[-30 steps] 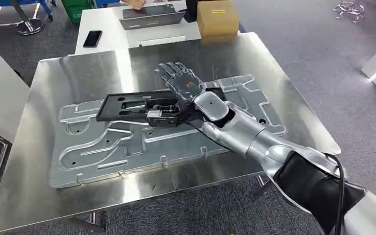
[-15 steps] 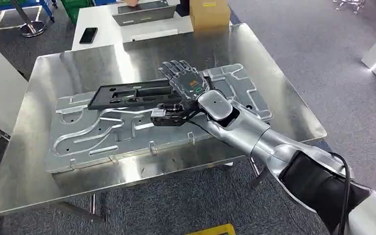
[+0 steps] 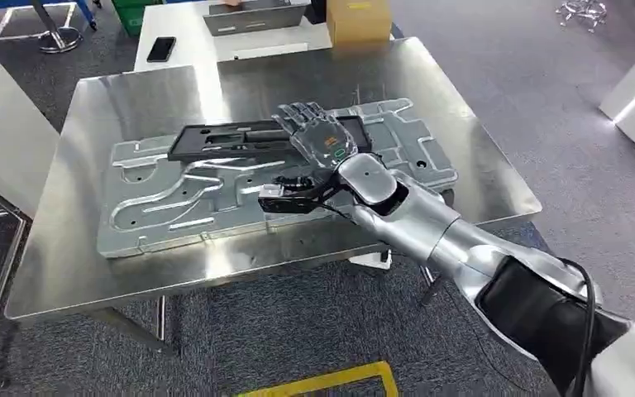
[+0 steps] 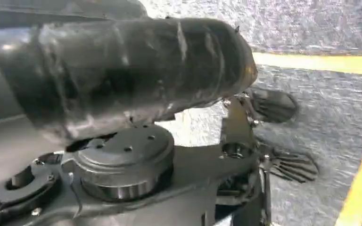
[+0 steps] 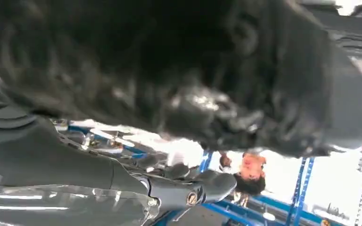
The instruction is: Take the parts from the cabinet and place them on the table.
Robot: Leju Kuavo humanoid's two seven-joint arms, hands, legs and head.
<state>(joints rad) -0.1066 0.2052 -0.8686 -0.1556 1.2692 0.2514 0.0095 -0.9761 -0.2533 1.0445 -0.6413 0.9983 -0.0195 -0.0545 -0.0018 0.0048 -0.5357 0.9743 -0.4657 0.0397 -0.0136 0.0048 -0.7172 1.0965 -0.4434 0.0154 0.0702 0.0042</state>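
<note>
On the steel table (image 3: 66, 248), atop the stamped metal panel (image 3: 157, 207): black part (image 3: 223, 141) lies flat, set down. Right hand (image 3: 318, 136) over its end, fingers spread, holding nothing, likely just letting go.

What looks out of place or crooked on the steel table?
The black part lies slanted across the large silver panel, not in line with its edges. The right hand rests flat over its end, fingers spread. Nothing looks damaged.

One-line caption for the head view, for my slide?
Right hand open above black part lying on metal panel on steel table.
</note>
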